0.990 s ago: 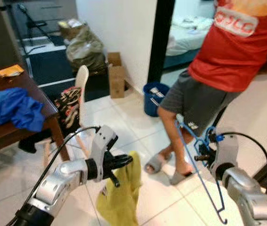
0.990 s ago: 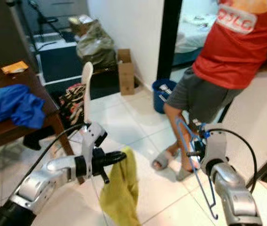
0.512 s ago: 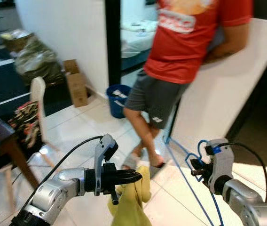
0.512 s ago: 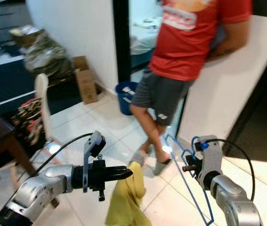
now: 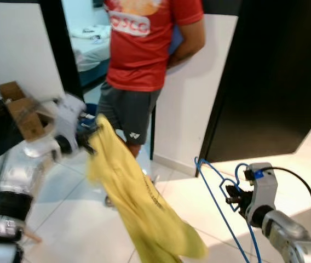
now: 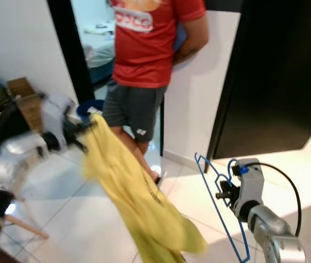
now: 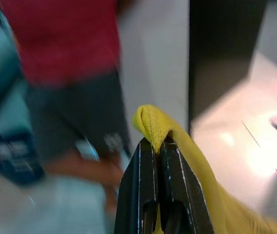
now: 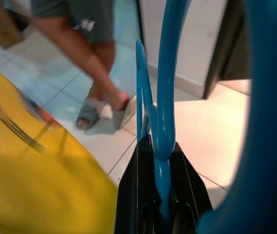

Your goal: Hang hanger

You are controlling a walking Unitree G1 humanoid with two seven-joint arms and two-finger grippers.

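A blue wire hanger (image 5: 217,201) hangs from my right gripper (image 5: 233,197), low on the right; the right wrist view shows the black fingers (image 8: 143,190) shut on the hanger (image 8: 163,112). My left gripper (image 5: 85,141), raised at the left and blurred, is shut on the top edge of a yellow garment (image 5: 139,205) that swings down toward the middle. The left wrist view shows the yellow garment (image 7: 150,122) pinched between the fingertips (image 7: 150,161).
A person in a red shirt (image 5: 144,44) and grey shorts stands close ahead, leaning on a white wall corner (image 5: 194,109). A dark doorway (image 5: 276,76) opens on the right. A cardboard box (image 5: 21,109) and a blue bin (image 6: 87,107) sit at the left on the pale tiled floor (image 5: 79,224).
The view has swung right, bringing the dark doorway in. My left arm rose and swung left, flinging the yellow garment out sideways. The right gripper keeps the hanger.
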